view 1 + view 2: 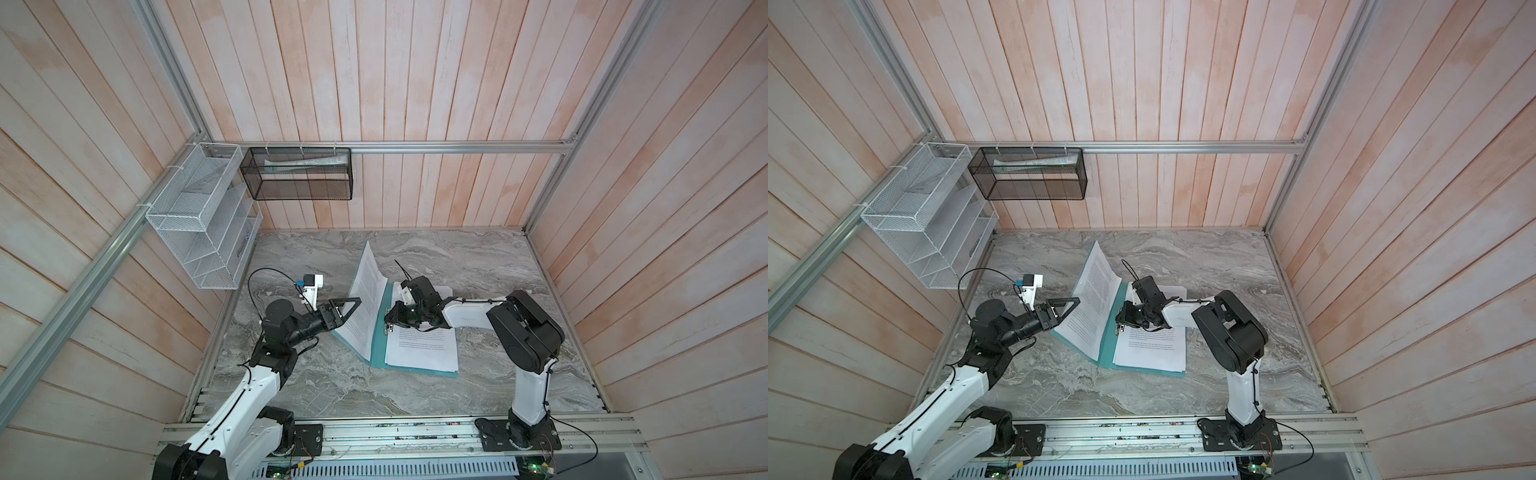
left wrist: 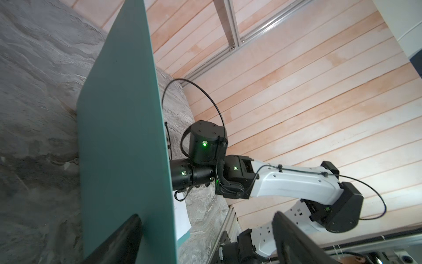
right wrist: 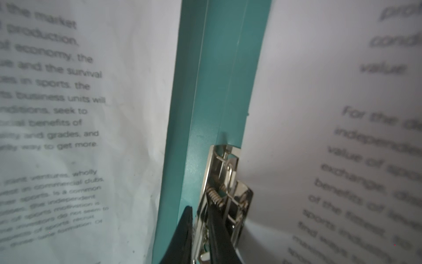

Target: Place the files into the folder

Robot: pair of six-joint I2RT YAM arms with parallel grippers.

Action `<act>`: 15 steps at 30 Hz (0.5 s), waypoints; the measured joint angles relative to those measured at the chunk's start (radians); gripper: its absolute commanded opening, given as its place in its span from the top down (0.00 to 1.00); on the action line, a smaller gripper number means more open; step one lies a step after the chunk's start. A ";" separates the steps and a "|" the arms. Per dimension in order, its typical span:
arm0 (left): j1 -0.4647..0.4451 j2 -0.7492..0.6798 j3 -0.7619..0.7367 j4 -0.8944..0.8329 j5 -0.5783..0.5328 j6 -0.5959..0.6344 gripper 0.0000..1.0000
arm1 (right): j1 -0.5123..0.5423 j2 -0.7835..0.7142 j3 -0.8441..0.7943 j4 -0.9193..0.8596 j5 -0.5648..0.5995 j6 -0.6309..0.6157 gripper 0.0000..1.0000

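Note:
The teal folder (image 1: 380, 345) (image 1: 1108, 345) lies open on the marble table. Its left cover (image 2: 123, 137) stands raised, with one printed sheet (image 1: 368, 303) (image 1: 1094, 299) leaning on its inner side. A stack of files (image 1: 419, 349) (image 1: 1150, 349) rests on the right half. My left gripper (image 1: 351, 309) (image 2: 205, 237) is open at the raised cover's outer edge, with one finger (image 2: 127, 233) against the cover's outer face. My right gripper (image 1: 388, 322) (image 3: 202, 228) is shut on the metal clip (image 3: 228, 182) at the spine.
A white wire rack (image 1: 199, 216) hangs on the left wall. A black mesh basket (image 1: 299, 172) with rolled papers hangs on the back wall. Wooden walls close in the table (image 1: 478, 266) on three sides. An aluminium rail (image 1: 395, 436) carries both arm bases in front.

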 measured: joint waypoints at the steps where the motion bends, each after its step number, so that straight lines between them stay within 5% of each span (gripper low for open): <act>1: -0.018 -0.002 0.006 -0.001 -0.006 -0.005 0.09 | 0.002 0.006 0.013 -0.010 0.000 -0.003 0.82; 15: -0.138 0.010 0.039 -0.005 -0.068 -0.034 0.09 | 0.025 0.054 0.093 -0.034 0.003 -0.005 0.79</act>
